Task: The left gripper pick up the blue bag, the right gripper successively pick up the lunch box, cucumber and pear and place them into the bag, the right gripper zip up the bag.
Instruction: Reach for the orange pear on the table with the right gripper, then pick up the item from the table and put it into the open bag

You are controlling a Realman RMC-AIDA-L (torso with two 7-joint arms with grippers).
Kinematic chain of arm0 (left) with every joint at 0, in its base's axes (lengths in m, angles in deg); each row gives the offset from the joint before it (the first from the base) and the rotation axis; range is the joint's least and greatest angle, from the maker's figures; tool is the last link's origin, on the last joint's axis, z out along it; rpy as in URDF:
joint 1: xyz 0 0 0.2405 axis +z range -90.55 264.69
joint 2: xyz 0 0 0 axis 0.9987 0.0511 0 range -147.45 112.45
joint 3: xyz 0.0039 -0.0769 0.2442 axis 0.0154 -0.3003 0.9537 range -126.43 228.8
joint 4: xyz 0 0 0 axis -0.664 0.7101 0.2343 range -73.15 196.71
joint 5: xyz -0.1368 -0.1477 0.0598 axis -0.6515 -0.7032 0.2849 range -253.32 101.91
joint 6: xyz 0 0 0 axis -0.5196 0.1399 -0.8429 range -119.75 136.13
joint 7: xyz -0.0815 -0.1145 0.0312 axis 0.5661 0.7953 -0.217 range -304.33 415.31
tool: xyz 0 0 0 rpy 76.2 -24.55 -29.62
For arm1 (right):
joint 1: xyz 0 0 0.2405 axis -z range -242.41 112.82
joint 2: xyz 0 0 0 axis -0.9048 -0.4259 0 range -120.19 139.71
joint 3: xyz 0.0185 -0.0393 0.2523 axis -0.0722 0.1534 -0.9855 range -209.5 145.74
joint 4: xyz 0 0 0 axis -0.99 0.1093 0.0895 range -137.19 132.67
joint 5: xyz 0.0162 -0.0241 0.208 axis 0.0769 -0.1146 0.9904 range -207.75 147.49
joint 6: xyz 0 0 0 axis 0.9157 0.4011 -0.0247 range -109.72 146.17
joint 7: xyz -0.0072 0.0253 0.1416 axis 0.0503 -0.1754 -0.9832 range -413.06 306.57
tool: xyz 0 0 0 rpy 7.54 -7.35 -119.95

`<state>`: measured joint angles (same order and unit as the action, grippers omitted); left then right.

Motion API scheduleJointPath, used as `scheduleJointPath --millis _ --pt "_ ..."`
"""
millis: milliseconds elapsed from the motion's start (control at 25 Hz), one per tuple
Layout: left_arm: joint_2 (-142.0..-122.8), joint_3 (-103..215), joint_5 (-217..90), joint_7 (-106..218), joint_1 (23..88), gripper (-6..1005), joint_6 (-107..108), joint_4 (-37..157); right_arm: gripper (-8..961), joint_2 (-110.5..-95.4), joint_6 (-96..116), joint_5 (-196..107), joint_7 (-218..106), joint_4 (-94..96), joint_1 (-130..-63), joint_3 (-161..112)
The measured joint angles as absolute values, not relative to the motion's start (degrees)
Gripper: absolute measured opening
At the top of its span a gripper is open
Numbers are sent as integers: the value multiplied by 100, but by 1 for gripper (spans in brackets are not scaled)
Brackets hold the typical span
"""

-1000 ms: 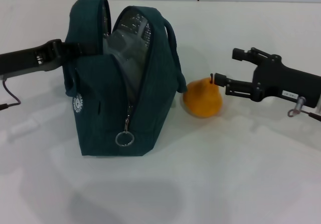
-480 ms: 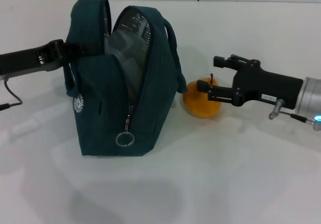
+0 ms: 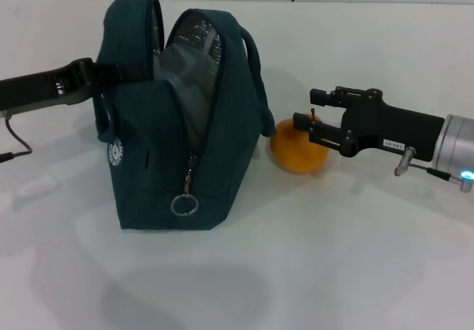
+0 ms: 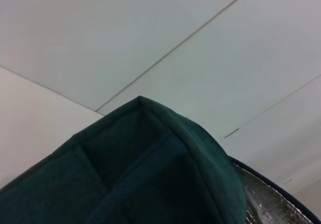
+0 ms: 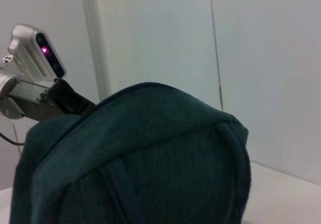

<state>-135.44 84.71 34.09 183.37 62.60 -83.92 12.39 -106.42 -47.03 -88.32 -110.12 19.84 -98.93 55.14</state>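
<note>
The blue bag [image 3: 178, 160] stands upright on the white table, its top gaping and silver lining showing. My left gripper [image 3: 104, 77] reaches in from the left and is shut on the bag's upper left edge by a handle. The lower half of the left wrist view is filled by the bag's fabric [image 4: 150, 174]. The orange-yellow pear [image 3: 295, 152] sits just right of the bag. My right gripper [image 3: 305, 107] is open, one finger on each side of the pear's top and stem. The right wrist view shows the bag [image 5: 150, 158] and the left gripper [image 5: 75, 103] beyond it. The lunch box and cucumber are out of view.
The bag's zipper hangs down its front with a metal ring pull [image 3: 183, 205]. White table [image 3: 333, 271] stretches in front of the bag and to the right of the pear. A wall runs along the far edge.
My right gripper has moved left from beside the pear until its open fingers straddle the pear's top. The bag and left gripper have stayed put.
</note>
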Motion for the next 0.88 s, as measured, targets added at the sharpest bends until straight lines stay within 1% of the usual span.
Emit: scheduleJointPath --millis 160,600,840,880 --pt "-13544 8469 3398 18337 6242 33 -8392 1239 543 -10642 -4630 -8784 -10972 1985 -9901 5563" --pt "-13542 8466 3364 18344 6230 33 -8383 1239 111 -10642 -4618 -8737 -10771 2057 -9901 5644" --pt "-13532 8466 3349 18366 6229 33 -8390 1238 29 -10627 -4663 -8540 -10766 2157 -9824 5603" --pt "-13527 8467 3344 18370 6228 33 -8400 1238 29 -10615 -4690 -8473 -10774 2246 -9768 5585"
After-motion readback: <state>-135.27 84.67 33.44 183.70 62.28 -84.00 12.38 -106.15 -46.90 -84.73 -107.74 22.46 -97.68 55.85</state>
